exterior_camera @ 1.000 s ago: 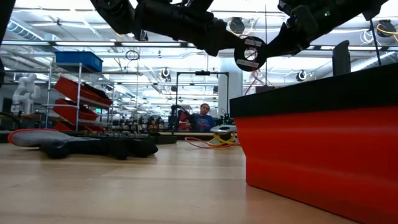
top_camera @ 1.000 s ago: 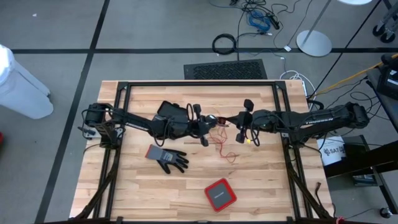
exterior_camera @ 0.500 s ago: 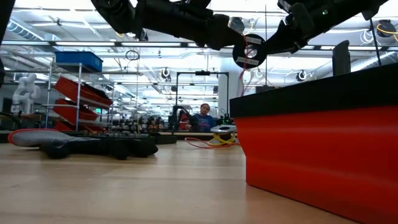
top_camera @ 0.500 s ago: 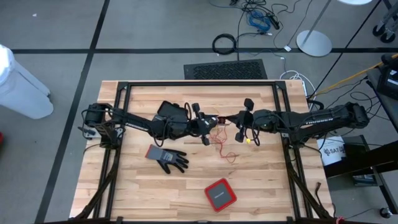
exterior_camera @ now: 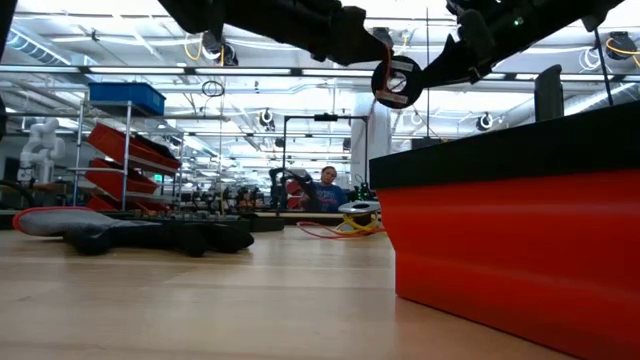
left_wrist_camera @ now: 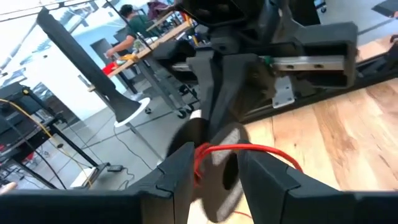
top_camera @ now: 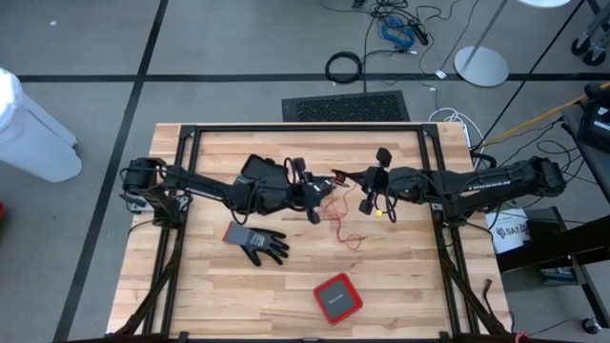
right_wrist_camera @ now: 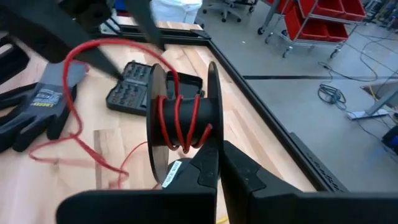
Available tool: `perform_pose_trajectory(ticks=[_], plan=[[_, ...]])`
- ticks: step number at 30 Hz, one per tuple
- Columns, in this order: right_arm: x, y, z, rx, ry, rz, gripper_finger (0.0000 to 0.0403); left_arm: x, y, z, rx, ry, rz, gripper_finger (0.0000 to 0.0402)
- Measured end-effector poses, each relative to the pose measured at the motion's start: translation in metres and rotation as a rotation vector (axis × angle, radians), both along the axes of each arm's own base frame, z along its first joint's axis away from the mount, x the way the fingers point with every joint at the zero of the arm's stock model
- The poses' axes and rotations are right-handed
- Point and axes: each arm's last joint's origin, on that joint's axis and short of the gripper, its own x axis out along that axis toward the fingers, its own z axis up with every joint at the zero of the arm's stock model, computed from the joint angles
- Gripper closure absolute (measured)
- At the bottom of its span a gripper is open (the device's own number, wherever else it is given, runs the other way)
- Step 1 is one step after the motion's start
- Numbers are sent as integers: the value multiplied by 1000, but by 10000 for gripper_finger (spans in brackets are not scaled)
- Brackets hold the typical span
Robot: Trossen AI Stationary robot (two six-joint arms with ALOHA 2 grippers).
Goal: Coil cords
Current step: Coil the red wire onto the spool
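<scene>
While both arms meet over the middle of the wooden table (top_camera: 400,276), the largest loose item, a grey glove (top_camera: 255,242), lies flat between eight and nine o'clock from the table's centre, well clear of the grippers. Next in size, a red square box (top_camera: 336,297) sits toward six o'clock near the front edge, and a black case (right_wrist_camera: 134,90) rests under the left arm at roughly ten o'clock.

Reaching in from nine o'clock, the left gripper (left_wrist_camera: 211,171) has its fingers narrowly parted with the red cord (right_wrist_camera: 68,81) running between them; whether they pinch it cannot be told. Coming from three o'clock, the right gripper (right_wrist_camera: 217,158) is closed tight on the rim of a small black spool (right_wrist_camera: 183,121), held above the table just right of centre. Several turns of the red cord wrap the spool's core, and the loose remainder arcs toward the left gripper and trails onto the wood at about five o'clock. A yellow cord (top_camera: 380,214) shows just beneath the right gripper.
</scene>
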Motion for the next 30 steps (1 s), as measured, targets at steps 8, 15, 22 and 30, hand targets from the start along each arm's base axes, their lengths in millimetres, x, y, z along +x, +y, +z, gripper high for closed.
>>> perform_pose_trajectory(ticks=[8, 15, 22, 30], plan=[[2, 0, -1, 1, 1, 4, 403, 1, 1, 5, 1, -10, 25, 271], [22, 0, -16, -8, 15, 6, 403, 9, 1, 28, -28, -40, 27, 271], [27, -4, -8, -56, -82, -47, 403, 12, -1, 25, -166, 9, 5, 271], [28, -4, -5, -21, -127, -51, 403, 13, -5, 24, -172, 2, -9, 271]])
